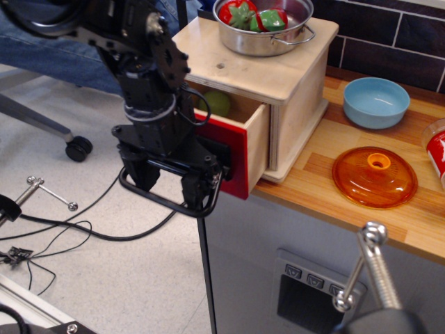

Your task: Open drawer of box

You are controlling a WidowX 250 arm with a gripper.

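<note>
The single view shows the box (278,76) at the counter's (361,202) left end, its drawer (240,156) pulled partway out past the counter edge, a green ball (217,103) visible inside. The gripper (168,189) sits in front of the drawer's red panel, jaws open inside the black loop handle (163,198).

A further pull could slide the drawer right out, or drag the box, shifting the pot (264,28) on top. No legible writing or brand shows anywhere.
</note>
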